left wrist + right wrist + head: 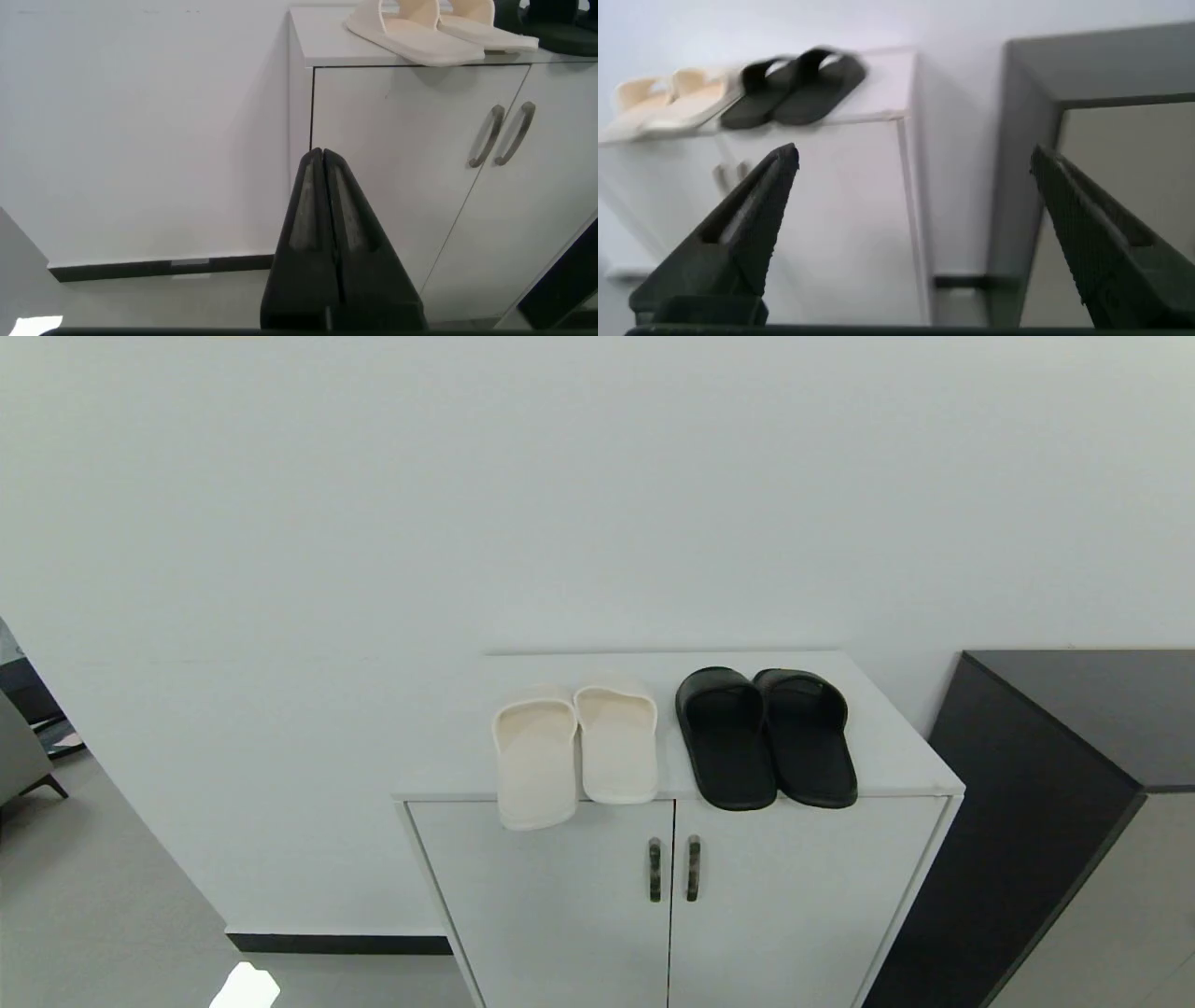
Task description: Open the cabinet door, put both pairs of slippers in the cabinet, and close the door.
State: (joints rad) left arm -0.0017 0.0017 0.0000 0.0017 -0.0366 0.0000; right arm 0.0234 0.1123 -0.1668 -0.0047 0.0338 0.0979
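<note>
A white two-door cabinet [803, 905] stands against the wall, both doors shut, with two dark handles [673, 869] side by side at the middle. On its top lie a cream pair of slippers [574, 751] on the left and a black pair of slippers [766, 735] on the right, heels at the front edge. My left gripper [324, 163] is shut and empty, low in front of the cabinet's left door [392, 177]. My right gripper [915, 163] is open wide, low before the cabinet's right corner [906, 187], holding nothing.
A dark cabinet [1036, 821] stands close on the right of the white one. Grey floor [93, 896] lies open to the left, with a chair leg [42, 787] at the far left edge. A white wall [560, 504] rises behind.
</note>
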